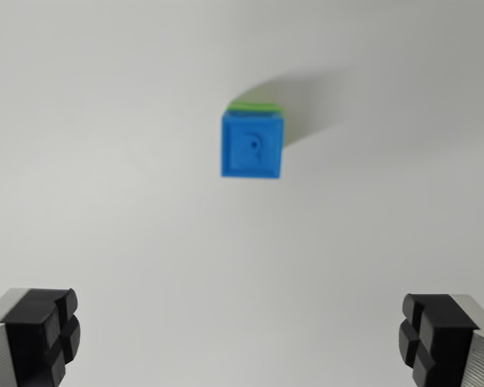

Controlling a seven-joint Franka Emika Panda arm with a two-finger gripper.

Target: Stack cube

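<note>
The blue cube (252,146) sits squarely on top of a green cube (255,106), and only a thin strip of the green shows past its far edge. The blue cube's top face carries a raised mark. The 2-cube stack stands upright on the plain white surface (105,201).

A blue cube (252,146) bore an embossed mark; a green cube (254,106) peeked behind it. The white tabletop (105,201) was plain, the gripper (240,334) pads black.
</note>
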